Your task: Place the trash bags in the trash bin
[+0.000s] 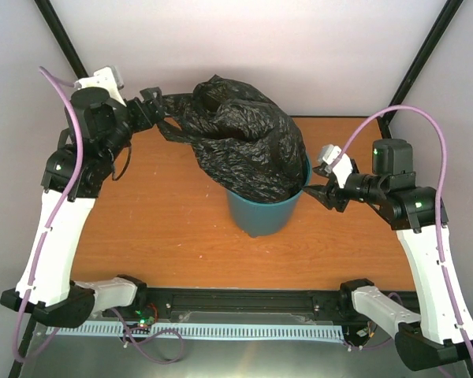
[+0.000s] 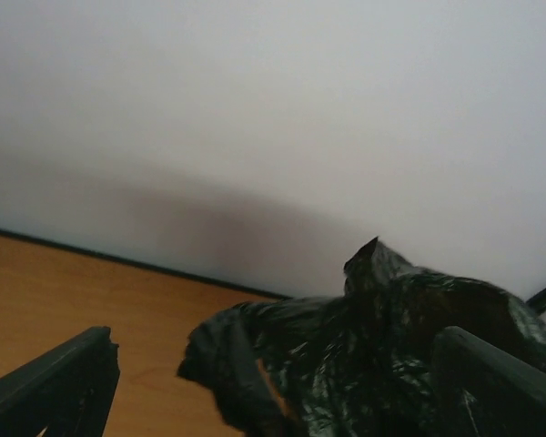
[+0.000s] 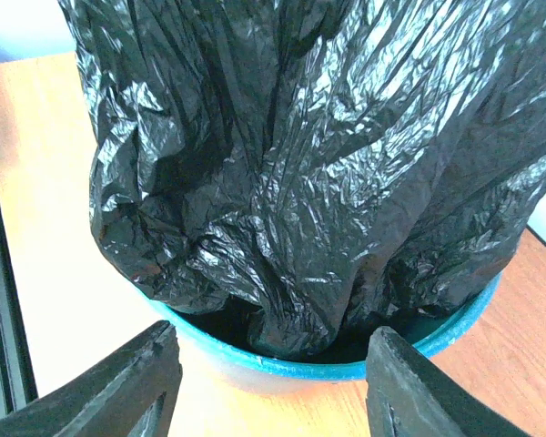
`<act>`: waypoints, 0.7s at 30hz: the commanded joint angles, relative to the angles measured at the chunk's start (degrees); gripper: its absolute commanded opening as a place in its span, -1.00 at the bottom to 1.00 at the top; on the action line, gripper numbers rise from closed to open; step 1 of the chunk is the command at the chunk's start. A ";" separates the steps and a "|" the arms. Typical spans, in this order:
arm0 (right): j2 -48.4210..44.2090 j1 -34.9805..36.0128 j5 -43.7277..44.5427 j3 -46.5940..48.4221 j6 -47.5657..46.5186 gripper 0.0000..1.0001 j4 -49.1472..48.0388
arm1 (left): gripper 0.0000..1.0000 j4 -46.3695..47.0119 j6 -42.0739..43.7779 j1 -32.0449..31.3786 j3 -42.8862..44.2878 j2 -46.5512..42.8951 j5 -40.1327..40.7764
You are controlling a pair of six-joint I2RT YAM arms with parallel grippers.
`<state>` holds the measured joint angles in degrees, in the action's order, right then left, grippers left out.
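A thin, glossy, wrinkled black plastic trash bag [image 1: 240, 138] bulges out of a round teal-green plastic bin [image 1: 260, 214] at the middle of the wooden table [image 1: 165, 220]. My left fingers [image 1: 156, 110] are spread wide at the bag's far-left tail, which lies loose between them. My right fingers [image 1: 315, 195] are spread too, gripping nothing, just beside the bin's right rim.

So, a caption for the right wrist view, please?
Black trash bag bulging from the teal bin, right tool open before it.
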<state>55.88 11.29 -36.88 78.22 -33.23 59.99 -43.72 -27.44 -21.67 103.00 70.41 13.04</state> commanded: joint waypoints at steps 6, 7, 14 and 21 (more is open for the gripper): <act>2.86 2.12 -1.00 0.53 -6.09 0.14 2.95 | 0.83 -0.25 -6.04 3.74 -7.56 -4.04 -17.94; 3.25 2.88 -0.73 0.60 -6.29 0.13 2.82 | 0.80 -0.16 -6.31 3.74 -7.82 -4.10 -18.70; 9.03 10.03 3.38 1.54 -0.50 0.02 -3.44 | -0.02 2.87 -6.57 3.74 -8.52 -0.51 -23.85; 16.56 15.87 10.59 4.67 5.98 -0.19 -6.03 | -0.96 14.80 -7.01 3.74 -11.63 2.05 -37.36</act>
<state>70.57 25.71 -30.65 80.07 -31.94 56.12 -38.06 -34.13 -18.31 92.27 71.18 -13.67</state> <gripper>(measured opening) 0.421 0.107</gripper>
